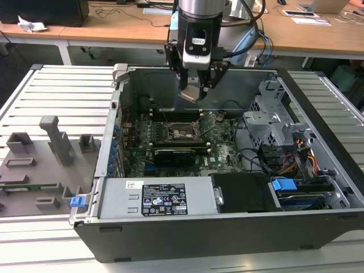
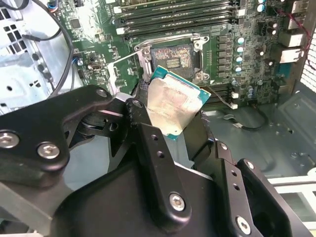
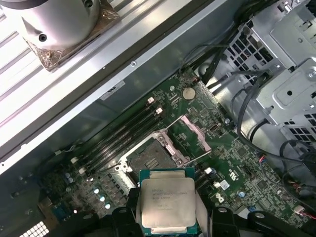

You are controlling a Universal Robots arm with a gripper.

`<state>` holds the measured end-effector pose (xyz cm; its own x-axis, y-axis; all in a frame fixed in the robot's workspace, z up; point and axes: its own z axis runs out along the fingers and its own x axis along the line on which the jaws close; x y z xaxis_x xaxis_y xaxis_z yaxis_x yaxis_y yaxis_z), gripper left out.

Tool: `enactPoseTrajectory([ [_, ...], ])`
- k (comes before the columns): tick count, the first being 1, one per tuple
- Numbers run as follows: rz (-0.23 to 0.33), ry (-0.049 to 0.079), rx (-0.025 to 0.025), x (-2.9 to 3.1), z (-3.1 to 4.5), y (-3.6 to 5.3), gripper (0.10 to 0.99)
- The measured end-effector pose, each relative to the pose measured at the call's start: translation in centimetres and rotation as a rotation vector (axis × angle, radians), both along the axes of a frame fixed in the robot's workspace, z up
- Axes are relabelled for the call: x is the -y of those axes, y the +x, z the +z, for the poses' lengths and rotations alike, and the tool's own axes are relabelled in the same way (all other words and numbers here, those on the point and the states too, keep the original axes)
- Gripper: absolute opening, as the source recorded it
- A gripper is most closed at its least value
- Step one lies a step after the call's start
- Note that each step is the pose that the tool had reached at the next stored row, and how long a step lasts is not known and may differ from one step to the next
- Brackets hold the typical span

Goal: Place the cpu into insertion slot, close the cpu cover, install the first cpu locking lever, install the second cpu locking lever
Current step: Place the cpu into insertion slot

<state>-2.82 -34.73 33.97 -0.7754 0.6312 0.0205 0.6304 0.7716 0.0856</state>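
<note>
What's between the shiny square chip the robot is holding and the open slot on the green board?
Nothing, just empty air: the exterior view shows the silvery square cpu hanging clear above the silver-framed open socket.

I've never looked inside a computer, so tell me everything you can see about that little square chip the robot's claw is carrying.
The cpu is a small, thin square chip. In the first wrist view its face is a silvery-grey metal plate with faint print, rimmed by teal-green board; the second wrist view shows a pale, shiny face. The gripper pinches it by two opposite edges, holding it in the air above the motherboard, clear of the open socket.
</note>
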Motion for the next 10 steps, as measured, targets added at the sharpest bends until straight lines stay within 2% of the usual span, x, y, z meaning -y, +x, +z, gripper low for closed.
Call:
enactPoseTrajectory([
  [5, -0.013, 0.000, 0.0001, 0.00, -0.94, 0.00, 0.529],
  [10, -0.116, 0.000, 0.0001, 0.00, -1.46, 0.00, 0.529],
])
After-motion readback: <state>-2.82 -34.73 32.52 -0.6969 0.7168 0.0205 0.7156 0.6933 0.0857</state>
